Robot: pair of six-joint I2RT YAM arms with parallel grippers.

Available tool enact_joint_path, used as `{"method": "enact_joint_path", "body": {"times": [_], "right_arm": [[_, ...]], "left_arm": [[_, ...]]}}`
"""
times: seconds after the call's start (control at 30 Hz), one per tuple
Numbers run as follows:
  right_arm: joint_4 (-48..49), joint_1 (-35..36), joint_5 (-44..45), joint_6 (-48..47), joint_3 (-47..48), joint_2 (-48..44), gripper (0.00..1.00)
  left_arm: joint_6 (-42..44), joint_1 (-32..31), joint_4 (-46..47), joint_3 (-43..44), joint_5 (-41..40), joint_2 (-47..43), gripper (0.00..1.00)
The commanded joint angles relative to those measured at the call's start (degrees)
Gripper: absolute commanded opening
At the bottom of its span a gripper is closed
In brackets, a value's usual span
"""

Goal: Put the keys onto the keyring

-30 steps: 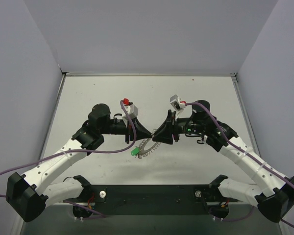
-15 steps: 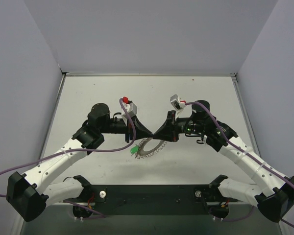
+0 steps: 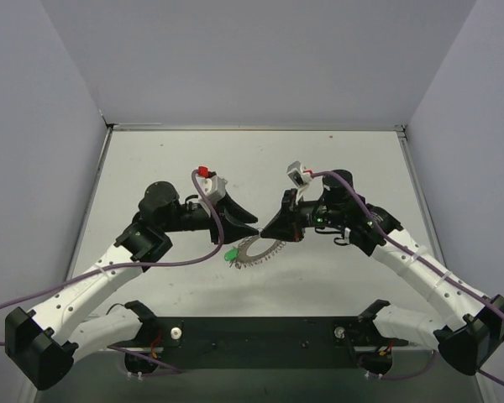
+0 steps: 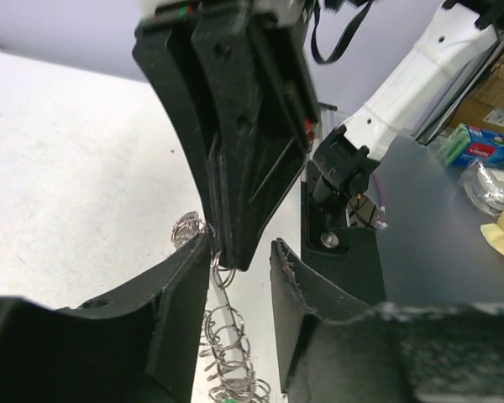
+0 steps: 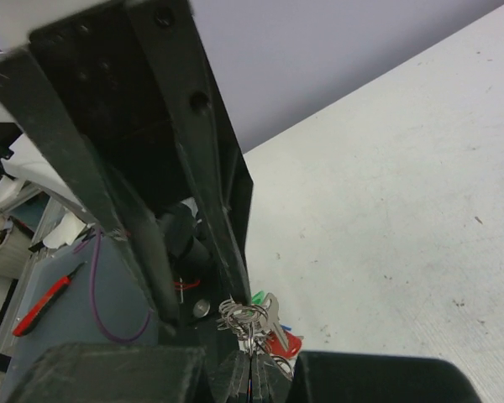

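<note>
- Left pincer (image 4: 239, 248): jaws part-way apart, a clear gap between the two black fingers (image 4: 178, 290). Nothing clamped between them.
- The tip of the right pincer (image 5: 252, 369) points into that gap from the opposite side. In the overhead view the two tips meet nose to nose over the middle of the counter (image 3: 344, 159).
- Right pincer: jaws pressed together, no gap visible. Thin wire loops run right up to its tips. Whether they are actually pinched, I cannot tell.
- Keyring (image 3: 260, 250): silvery, wavy-rimmed, directly below and touching the meeting tips, its arc curving toward the arm bases. In the left wrist view its coil passes down between the left fingers. I cannot tell whether it rests on the counter or hangs.
- Keys (image 5: 270, 323): bunched just beyond the right pincer's tips. A silver blade is uppermost, with a red head and a sliver of green beside it.
- Green key (image 3: 231, 254): at the keyring's left end, under the left pincer.
- Purple cable (image 3: 185, 260) trails from each wrist back along its arm.
</note>
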Motion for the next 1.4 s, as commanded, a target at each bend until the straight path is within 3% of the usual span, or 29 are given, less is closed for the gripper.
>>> {"method": "enact_joint_path", "body": {"times": [0.0,0.3,0.43,0.57,0.87,1.37], "right_arm": [[0.0,0.3,2.4,-2.2,2.6,-1.7,0.0],[2.4,0.5,10.3,-6.5,-2.0,-6.5,0.0],[14.4,1.8,10.8,-10.2,-9.6,-12.2,0.0],[18.9,4.6,11.0,-17.7,-16.6,-17.5,0.0],[9.1,7.3,-1.1,-37.5,-16.8,-22.1,0.0],[5.9,7.4,-12.3,-55.8,-19.5,-27.4,0.0]], "left_arm": [[-1.7,1.3,5.9,-0.3,-1.3,-3.8,0.46],[-7.1,6.9,11.9,-3.0,5.1,-5.1,0.48],[-6.4,7.3,10.0,-2.1,6.0,-4.7,0.48],[-5.3,7.3,7.8,-1.1,6.3,-4.5,0.48],[-4.8,7.2,7.2,-1.6,6.2,-4.3,0.48],[-0.4,3.2,6.4,-2.8,8.4,-3.2,0.48]]}}
